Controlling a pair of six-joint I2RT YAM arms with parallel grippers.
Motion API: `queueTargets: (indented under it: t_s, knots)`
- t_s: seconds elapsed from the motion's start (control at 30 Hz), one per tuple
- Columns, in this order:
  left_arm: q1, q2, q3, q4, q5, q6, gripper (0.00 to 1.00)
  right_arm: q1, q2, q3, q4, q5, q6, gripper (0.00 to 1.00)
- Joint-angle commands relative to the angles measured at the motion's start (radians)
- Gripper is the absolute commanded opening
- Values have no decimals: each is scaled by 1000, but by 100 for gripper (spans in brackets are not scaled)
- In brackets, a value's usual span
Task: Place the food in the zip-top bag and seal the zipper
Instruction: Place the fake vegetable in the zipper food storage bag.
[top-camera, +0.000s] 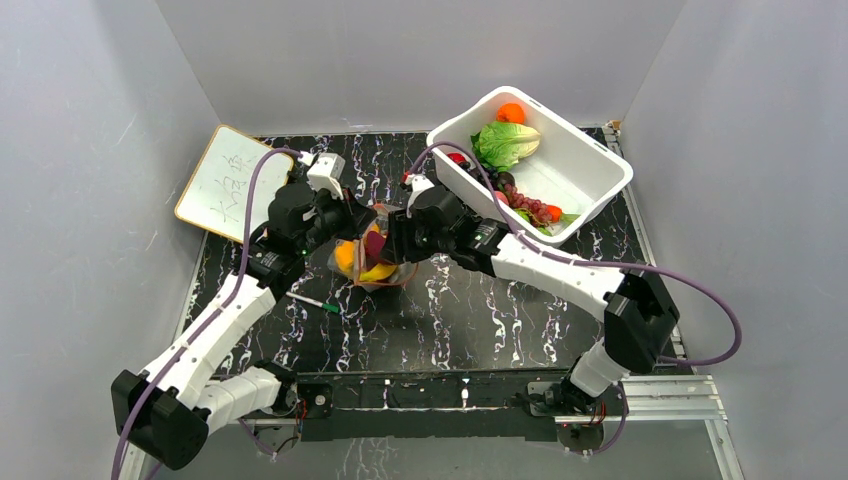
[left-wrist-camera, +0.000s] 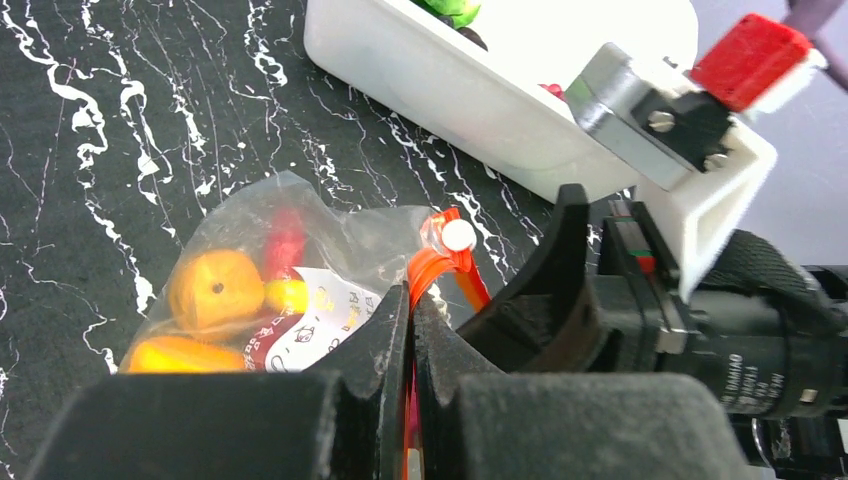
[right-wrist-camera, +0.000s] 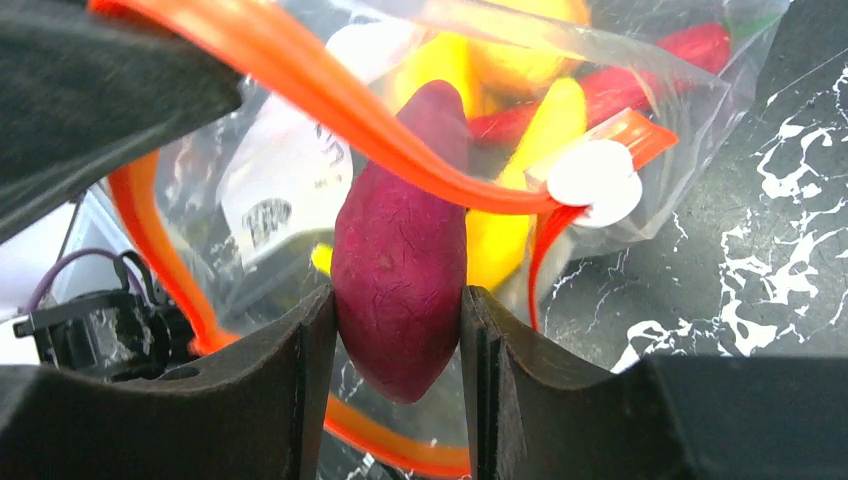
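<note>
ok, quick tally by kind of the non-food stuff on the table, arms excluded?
white tub: 1
zip-top bag: 1
whiteboard: 1
pen: 1
Total: 4

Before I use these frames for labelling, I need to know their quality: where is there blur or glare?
Top view: evenly lit and sharp, no glare on the table. Left wrist view: the near fingers look soft, the bag beyond is crisp. Right wrist view: the orange strip near the lens blurs, the purple vegetable is sharp, the plastic shows white sheen.
</note>
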Motion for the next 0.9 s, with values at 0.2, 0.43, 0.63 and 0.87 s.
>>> queueTargets:
  t_s: [0.2,0.43,0.63,0.87]
  knots:
    - [-2,-49,2,30,46,-19,0,20,9,71,122,12,-65,54]
    - [-2,-56,8,20,64,14,0,20,-107,33,79,-97,-272,62]
    - [-2,-61,8,-1,85,59,0,20,-234,-25,29,-109,-429,58]
    - [-2,-74,20,-25,218,161,0,20,-457,-197,57,-242,-780,58]
